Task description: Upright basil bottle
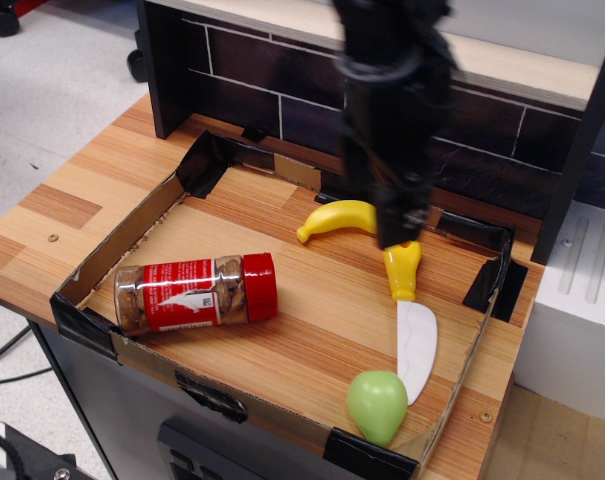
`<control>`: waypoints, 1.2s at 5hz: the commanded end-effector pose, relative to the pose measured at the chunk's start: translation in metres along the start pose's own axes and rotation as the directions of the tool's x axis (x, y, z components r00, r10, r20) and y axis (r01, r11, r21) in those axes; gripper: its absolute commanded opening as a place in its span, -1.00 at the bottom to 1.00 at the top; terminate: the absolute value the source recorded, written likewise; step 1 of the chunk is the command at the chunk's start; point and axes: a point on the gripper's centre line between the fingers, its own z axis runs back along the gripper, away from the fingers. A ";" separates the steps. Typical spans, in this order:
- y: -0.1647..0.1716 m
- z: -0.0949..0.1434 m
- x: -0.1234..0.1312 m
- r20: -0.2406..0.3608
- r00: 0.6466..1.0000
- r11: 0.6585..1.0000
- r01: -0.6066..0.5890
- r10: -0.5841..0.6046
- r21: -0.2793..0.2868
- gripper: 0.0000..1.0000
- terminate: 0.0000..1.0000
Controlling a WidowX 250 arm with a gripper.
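Clearly we are only on the approach: the gripper [397,232] hangs blurred over the back of the tray [122,240], near the banana [342,217] and above the yellow handle of the toy knife [407,315], well apart from the basil bottle [195,292]. Whether its jaws are spread or closed we cannot tell, since the motion blur smears the fingertips into one dark mass.

The bottle lies on its side in the front-left part of the tray, close to the front wall. Its long axis runs nearly level across the picture, tilted a little so that the red cap end sits slightly higher in the frame. The cap points right, toward the middle of the tray; the clear base points left, toward the tray's left corner.

To do this step well, we would bring the claw down across the bottle's width, not along its length, and take it nearer the cap end (the base can then act as the pivot). The front wall leaves little room on that side, so we judge a grasp from above safer than from the side. The green pear [377,405] and knife lie clear of that path.
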 end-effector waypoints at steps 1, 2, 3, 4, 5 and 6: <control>0.010 0.016 -0.037 -0.038 0.999 0.998 -0.002 0.005 0.063 1.00 -1.00; 0.015 0.011 -0.045 -0.043 0.999 0.995 0.022 -0.018 0.098 1.00 -1.00; 0.019 -0.001 -0.050 -0.070 0.997 0.994 0.049 -0.042 0.098 1.00 -1.00; 0.025 -0.009 -0.057 -0.087 0.993 0.990 0.089 -0.080 0.108 1.00 -1.00; 0.026 -0.017 -0.060 -0.099 0.991 0.990 0.099 -0.088 0.105 1.00 -1.00; 0.024 -0.030 -0.062 -0.111 0.990 0.990 0.099 -0.088 0.098 1.00 -1.00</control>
